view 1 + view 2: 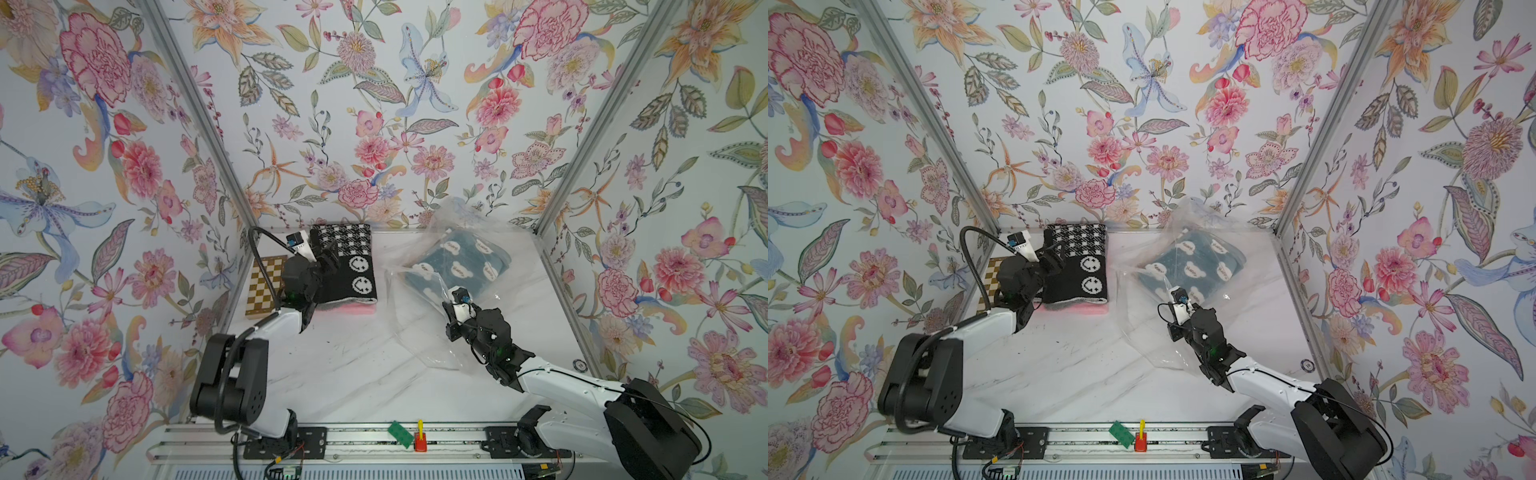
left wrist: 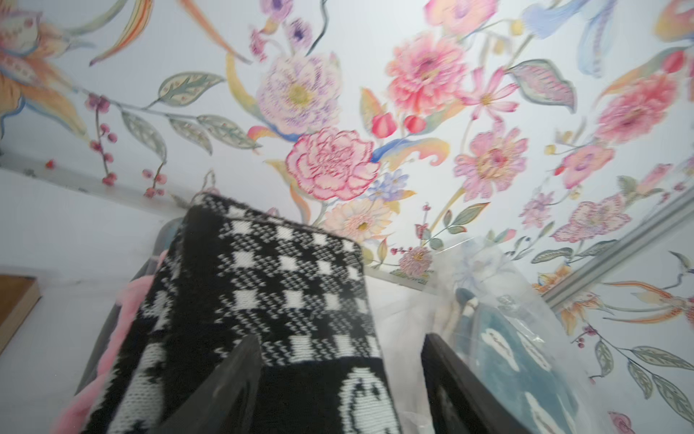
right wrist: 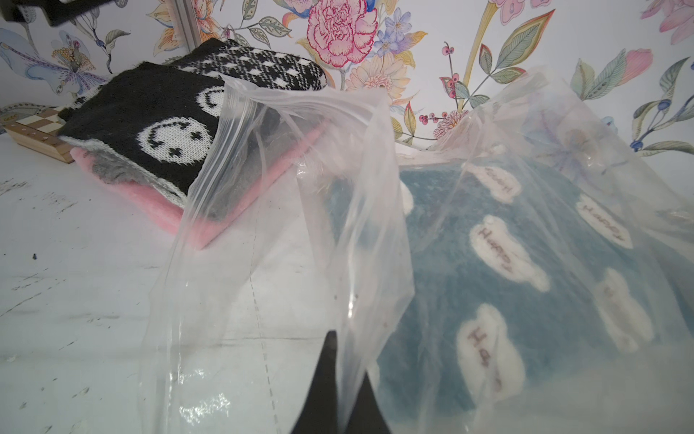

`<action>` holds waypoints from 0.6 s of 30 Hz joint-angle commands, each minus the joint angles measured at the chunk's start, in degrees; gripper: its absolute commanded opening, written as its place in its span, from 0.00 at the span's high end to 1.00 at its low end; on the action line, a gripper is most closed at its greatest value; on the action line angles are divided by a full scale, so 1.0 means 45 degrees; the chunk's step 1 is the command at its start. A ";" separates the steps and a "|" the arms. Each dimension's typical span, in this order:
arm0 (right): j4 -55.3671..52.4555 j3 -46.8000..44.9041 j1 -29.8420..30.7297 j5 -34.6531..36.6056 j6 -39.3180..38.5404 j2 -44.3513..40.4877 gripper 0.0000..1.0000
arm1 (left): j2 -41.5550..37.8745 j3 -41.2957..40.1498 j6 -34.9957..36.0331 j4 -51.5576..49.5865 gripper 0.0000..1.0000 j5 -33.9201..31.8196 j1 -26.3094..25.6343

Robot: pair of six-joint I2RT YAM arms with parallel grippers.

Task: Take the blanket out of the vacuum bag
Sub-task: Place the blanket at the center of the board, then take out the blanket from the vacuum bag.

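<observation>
Blanket (image 1: 461, 266), blue with white patches, lies inside the vacuum bag (image 1: 419, 340) right of centre in both top views, just beyond the right gripper (image 3: 347, 368), which is clenched on the bag's film. Anchor that film firmly. The left gripper (image 2: 336, 338), spread and empty over the black knit stack (image 1: 349, 266) at left, should reach into the bag's mouth.

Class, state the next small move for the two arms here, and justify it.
Probably bring the open left gripper across to the blue cloud-patterned blanket: it lies inside the clear plastic vacuum bag, whose film the right gripper pinches.
</observation>
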 commanded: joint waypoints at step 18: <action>0.0473 0.0084 0.1372 0.1524 -0.1303 -0.0529 1.00 | -0.1129 -0.3874 -0.3824 0.3291 0.02 -0.4181 -0.9296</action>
